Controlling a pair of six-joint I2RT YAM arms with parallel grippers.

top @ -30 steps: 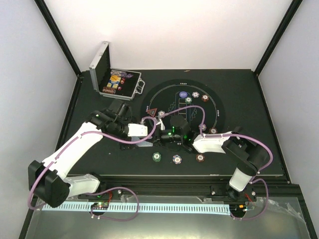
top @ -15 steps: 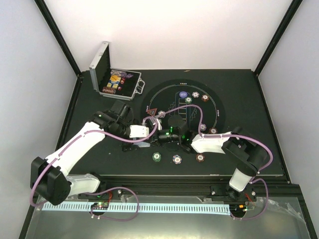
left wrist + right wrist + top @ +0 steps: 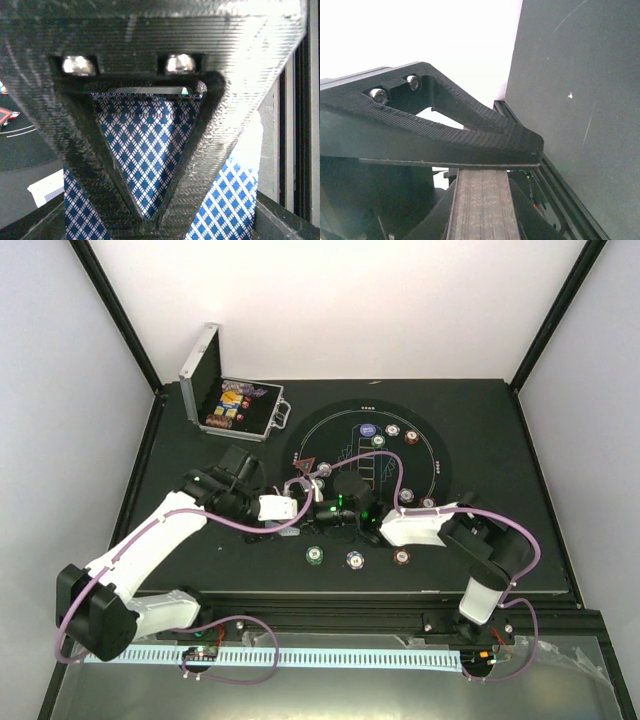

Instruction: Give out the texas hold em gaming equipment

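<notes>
Between the left gripper and the right gripper, just above the near-left part of the round mat, is where I find the playing cards. On my left wrist feed their blue-and-white diamond backs fill the triangular window of a black finger pressed close to the lens. More of the same pattern fans out at lower left and lower right. Their long side runs top to bottom in that feed, along the finger. They are off the table, since the mat shows far behind them at the left edge. On the right wrist feed one of the right gripper's black fingers shows with a thick striated strip below it. I take that strip for the cards edge-on, so I judge this arm is clamped on the pack. Whether the left gripper has bitten on a card I cannot tell, because the finger hides the pinch. From above, the left arm reaches in from the left and the right arm from the right, tips meeting head-on, so any card drawn off would have to slide leftward along that line. Outward from there, a green chip, a blue-white chip and a dark red chip sit in a row at the mat's near rim. The red triangular marker lies just beyond the left gripper, and a purple button sits at the far rim. The silver case stands open, well apart at far left.
</notes>
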